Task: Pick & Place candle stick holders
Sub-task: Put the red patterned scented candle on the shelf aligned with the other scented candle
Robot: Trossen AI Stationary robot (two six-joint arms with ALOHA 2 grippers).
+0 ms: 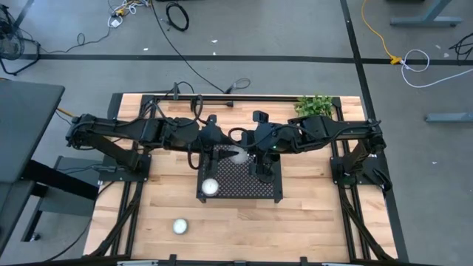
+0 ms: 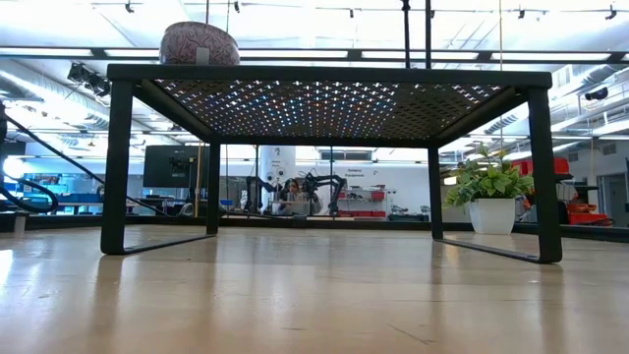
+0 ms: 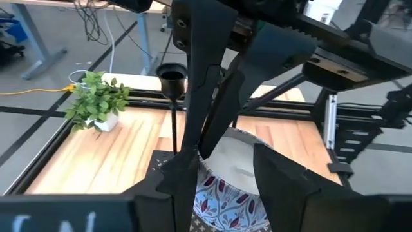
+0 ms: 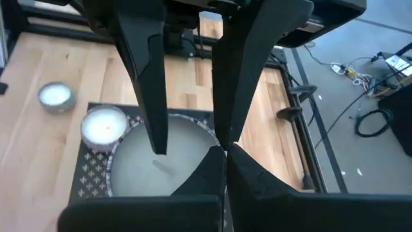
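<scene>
Over the black perforated tray (image 1: 244,193) my two grippers meet at a wide candle jar (image 3: 226,193) with a red-and-blue pattern and white wax (image 4: 158,171). My right gripper (image 4: 225,153) is shut on the jar. My left gripper (image 3: 228,183) is open, its fingers (image 4: 154,122) either side of the jar's near part. Two black candle stick holders (image 3: 172,76), each a thin stem with a small cup, stand upright by their feet on the tray (image 1: 264,171), beside the right gripper. My right gripper pinches the jar's rim (image 4: 214,147) between its two shut fingers, coming at it from above on a slant from the table's right. The jar hangs upright below the fingers, and the low view shows nothing of it on the tray top. Whether my left gripper's fingers touch the jar's wall I cannot tell.
A smaller candle (image 1: 210,187) sits on the tray's near left corner, and it shows in the low view as a patterned jar (image 2: 200,44). A tealight (image 1: 179,226) lies on the wooden table near its front edge. A potted plant (image 1: 315,106) stands at the far right.
</scene>
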